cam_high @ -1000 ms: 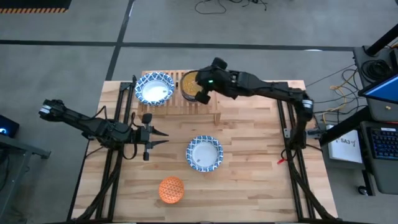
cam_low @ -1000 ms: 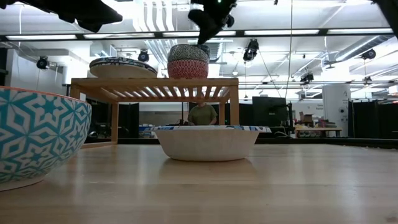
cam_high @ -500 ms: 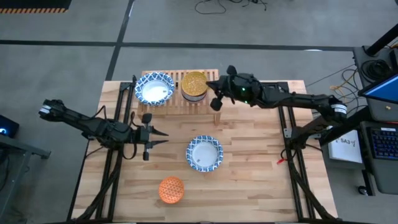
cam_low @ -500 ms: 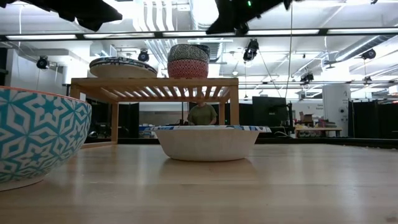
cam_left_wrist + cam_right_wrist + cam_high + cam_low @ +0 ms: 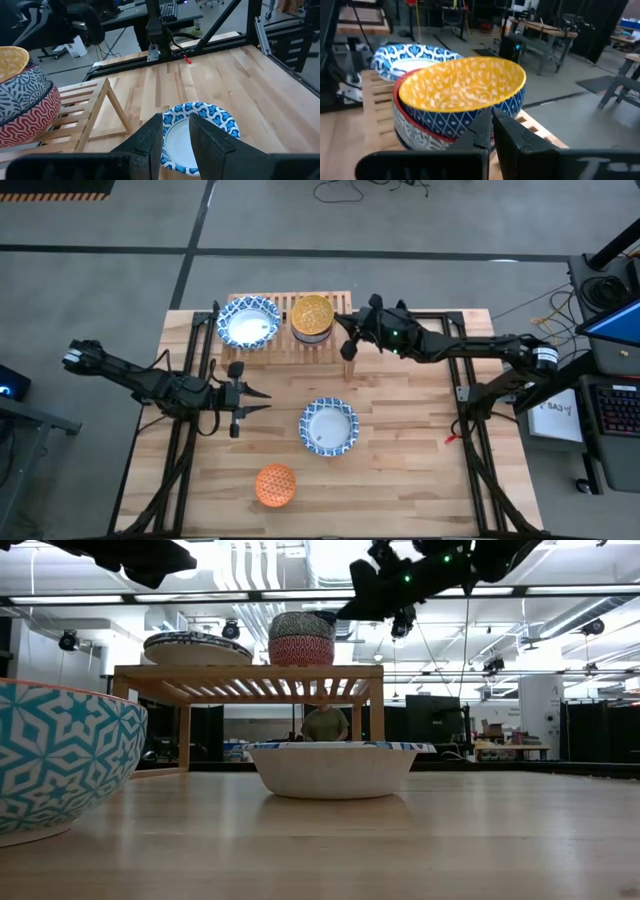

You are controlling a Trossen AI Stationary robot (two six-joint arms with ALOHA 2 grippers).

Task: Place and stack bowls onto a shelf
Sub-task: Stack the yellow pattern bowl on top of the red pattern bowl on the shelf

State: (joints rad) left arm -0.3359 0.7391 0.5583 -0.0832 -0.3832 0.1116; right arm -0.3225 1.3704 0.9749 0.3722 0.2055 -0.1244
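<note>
The shelf [image 5: 272, 352] stands at the table's far edge. On it rest a wide blue-patterned bowl [image 5: 248, 323] and, to its right, a stack of three smaller bowls [image 5: 455, 100] with the yellow-lined one [image 5: 312, 313] on top. My right gripper [image 5: 348, 348] is shut and points level at the stack from its right, clear of it. Another wide bowl [image 5: 328, 426] sits mid-table, and an orange-lined bowl [image 5: 276, 485] sits near the front edge. My left gripper [image 5: 176, 137] waits left of the mid-table bowl, its fingers a little apart with nothing between them.
The arms' black frames run along the table's left edge [image 5: 185, 440] and right edge [image 5: 470, 430]. Bare wood lies right of the mid-table bowl. In the low view, the teal outside of the orange-lined bowl [image 5: 60, 760] fills the near left. A person [image 5: 326, 724] shows beyond the shelf.
My right gripper has drawn back from above the stack toward the table's right edge and has sunk. It has tipped from pointing down to pointing level, and has stayed shut. The stacked bowls have stayed in place on the shelf.
</note>
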